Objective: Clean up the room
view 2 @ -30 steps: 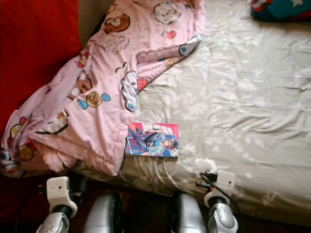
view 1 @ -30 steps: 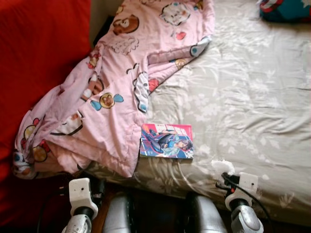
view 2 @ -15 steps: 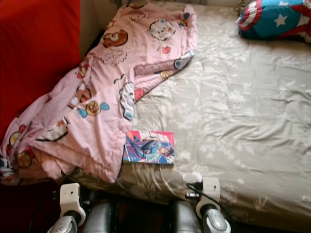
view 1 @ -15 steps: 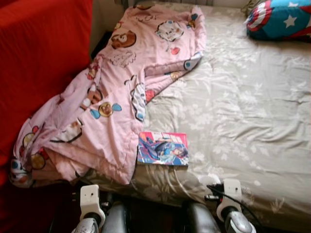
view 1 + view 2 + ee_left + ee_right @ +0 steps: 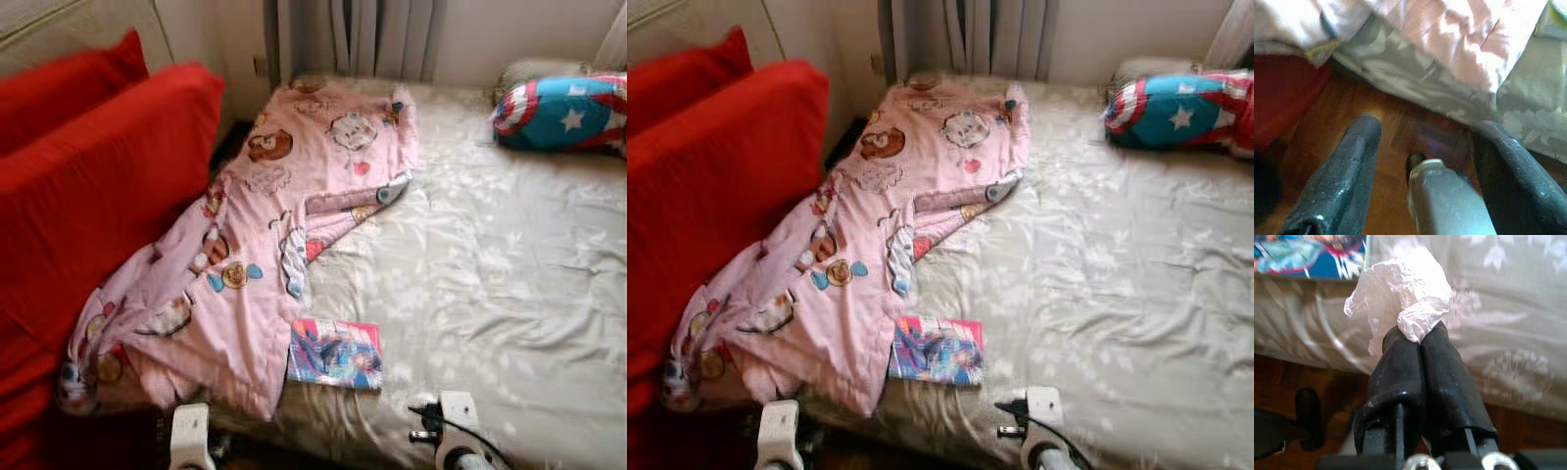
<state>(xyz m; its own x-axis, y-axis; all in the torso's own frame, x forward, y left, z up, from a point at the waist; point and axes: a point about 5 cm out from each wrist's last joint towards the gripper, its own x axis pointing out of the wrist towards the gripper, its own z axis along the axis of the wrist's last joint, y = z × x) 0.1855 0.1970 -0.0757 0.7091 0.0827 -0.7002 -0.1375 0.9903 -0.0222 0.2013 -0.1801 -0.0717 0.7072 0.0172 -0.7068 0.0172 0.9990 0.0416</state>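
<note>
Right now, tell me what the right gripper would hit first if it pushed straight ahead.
Probably the top of the mattress: the right gripper, shut on crumpled tissue, points at its floral sheet just below the comic book. Depth is unclear.

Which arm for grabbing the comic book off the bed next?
Left, probably. The left pincer is open and empty, below the bed edge. The right pincer is shut on a crumpled tissue, though it sits nearer the comic book.
</note>
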